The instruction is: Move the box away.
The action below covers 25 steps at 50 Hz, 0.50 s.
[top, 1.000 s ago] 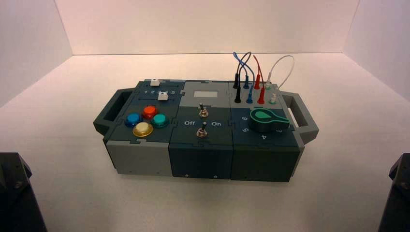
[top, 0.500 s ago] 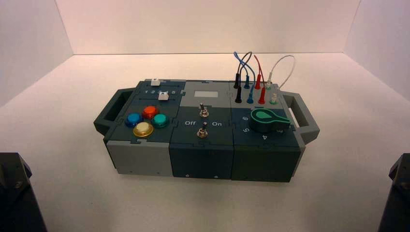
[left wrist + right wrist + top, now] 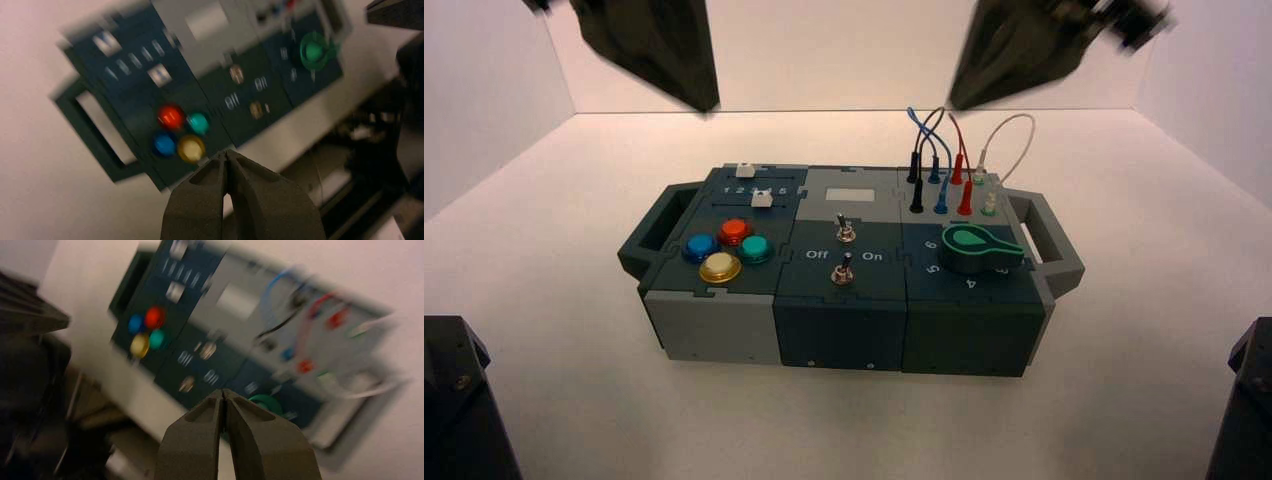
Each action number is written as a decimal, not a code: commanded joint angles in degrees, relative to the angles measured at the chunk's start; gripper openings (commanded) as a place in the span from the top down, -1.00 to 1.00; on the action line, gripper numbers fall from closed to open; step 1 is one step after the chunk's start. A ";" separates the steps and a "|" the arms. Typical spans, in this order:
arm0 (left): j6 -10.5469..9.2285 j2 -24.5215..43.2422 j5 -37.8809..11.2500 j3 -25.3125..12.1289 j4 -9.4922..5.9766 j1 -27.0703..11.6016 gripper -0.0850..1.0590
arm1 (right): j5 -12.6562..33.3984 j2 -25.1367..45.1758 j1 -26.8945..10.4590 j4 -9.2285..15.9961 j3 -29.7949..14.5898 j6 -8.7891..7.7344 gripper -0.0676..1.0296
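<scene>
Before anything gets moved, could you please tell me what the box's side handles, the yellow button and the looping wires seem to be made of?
Side handles: probably matte plastic, judging by their dull, even surface.
Yellow button: likely glossy, translucent plastic; it catches light around a paler centre.
Looping wires: apparently flexible, rubbery or plastic-coated, given their smooth coloured curves.

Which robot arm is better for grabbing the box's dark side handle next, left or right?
Left, I think. Its shut claw hovers on the same side as the dark handle. The right arm's shut claw hovers toward the wires' side, so it would probably reach across.
</scene>
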State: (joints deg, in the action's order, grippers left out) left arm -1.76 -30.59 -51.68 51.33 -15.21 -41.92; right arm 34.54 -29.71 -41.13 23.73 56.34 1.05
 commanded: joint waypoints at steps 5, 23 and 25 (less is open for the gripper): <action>-1.58 6.59 -0.62 0.70 -2.99 -6.50 0.91 | -0.18 7.03 -6.15 4.13 -0.53 0.26 0.92; -2.02 13.71 1.58 3.69 -3.69 -8.70 0.91 | 2.02 11.60 -7.82 6.24 1.58 0.26 0.92; -2.02 14.41 1.58 3.69 -3.78 -8.79 0.91 | 2.64 11.95 -7.82 6.42 2.20 0.26 0.92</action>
State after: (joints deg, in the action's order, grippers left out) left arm -3.60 -16.79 -50.45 55.55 -18.72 -50.45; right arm 36.47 -17.84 -48.60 29.62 58.54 1.14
